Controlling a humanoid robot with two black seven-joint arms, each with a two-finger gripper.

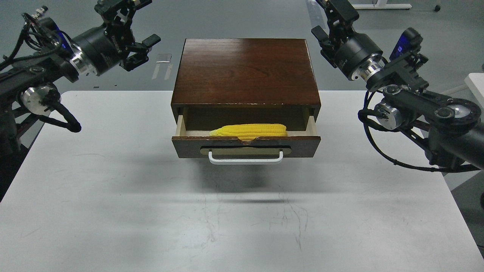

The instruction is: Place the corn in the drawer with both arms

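Observation:
The yellow corn (248,130) lies lengthwise inside the open drawer (245,146), tapered end to the left, just behind the dark front with its white bar handle (245,158). The drawer is pulled partway out of the dark brown wooden box (244,71). My left gripper (138,24) is raised at the far left of the box, fingers spread and empty. My right gripper (334,17) is raised at the box's far right corner. Its fingertips run out of the top of the view. Neither gripper touches the corn or the box.
The box stands at the back middle of a white table (113,189). The right arm's elbow (435,113) hangs over the table's right edge. The left arm (38,98) sits over the back left corner. Grey floor lies beyond the table.

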